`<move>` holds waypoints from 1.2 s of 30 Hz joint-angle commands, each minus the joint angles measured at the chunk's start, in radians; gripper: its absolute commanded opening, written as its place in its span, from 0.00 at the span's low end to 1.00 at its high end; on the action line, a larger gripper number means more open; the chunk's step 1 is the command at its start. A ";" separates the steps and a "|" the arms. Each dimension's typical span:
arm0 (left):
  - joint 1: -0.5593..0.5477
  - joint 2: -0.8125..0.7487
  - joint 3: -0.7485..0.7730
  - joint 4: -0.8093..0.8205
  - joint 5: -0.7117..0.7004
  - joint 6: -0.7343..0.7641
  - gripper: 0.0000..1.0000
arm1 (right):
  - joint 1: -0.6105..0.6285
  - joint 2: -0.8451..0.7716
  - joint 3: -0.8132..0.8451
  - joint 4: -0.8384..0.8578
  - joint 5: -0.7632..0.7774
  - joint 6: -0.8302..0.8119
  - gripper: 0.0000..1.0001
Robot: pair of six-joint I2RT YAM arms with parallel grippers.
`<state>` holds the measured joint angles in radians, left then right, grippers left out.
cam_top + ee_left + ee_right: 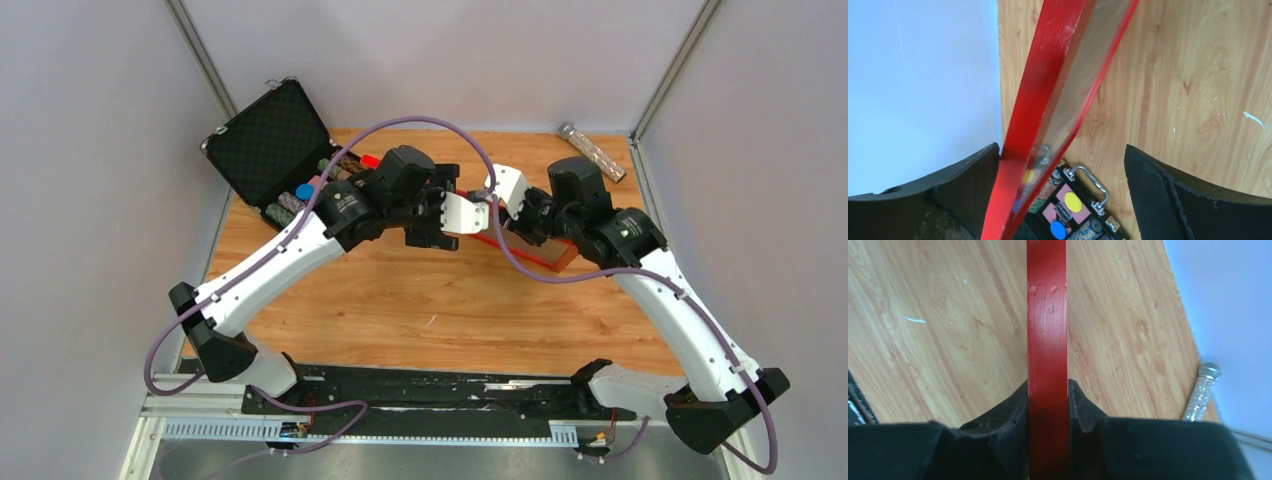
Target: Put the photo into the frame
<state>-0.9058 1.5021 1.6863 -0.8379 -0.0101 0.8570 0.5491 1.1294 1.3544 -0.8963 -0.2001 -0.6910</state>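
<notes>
The red frame (545,262) hangs tilted above the wooden table, between the two arms. My right gripper (520,222) is shut on its edge; in the right wrist view both pads press the red bar (1047,330) at the gripper (1048,385). My left gripper (1062,150) stands wide open around the frame's other end. There the red edge (1048,90) with its glass pane runs close by the left finger (973,175), and the right finger (1158,185) is far off it. The photo is out of view.
An open black foam-lined case (275,140) holding poker chips (1078,210) stands at the back left, just behind the left gripper. A glittery tube (592,150) lies at the back right corner (1200,392). Pale walls close the table on three sides.
</notes>
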 commanded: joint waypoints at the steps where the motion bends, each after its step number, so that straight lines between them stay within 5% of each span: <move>1: 0.071 -0.055 0.054 0.086 0.009 -0.151 1.00 | 0.006 0.036 0.109 0.043 0.010 0.083 0.00; 10: 0.108 -0.110 0.022 0.142 -0.011 -0.206 1.00 | 0.006 0.105 0.201 -0.010 0.021 0.161 0.00; 21: 0.143 -0.166 0.023 0.288 -0.274 -0.403 1.00 | -0.017 0.162 0.288 -0.020 -0.010 0.306 0.00; 36: 0.190 -0.211 -0.094 0.329 -0.285 -0.529 1.00 | -0.169 0.224 0.386 0.005 -0.108 0.571 0.00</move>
<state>-0.7212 1.3178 1.6367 -0.5552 -0.2909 0.3847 0.4141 1.3876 1.6821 -1.0065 -0.2756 -0.2214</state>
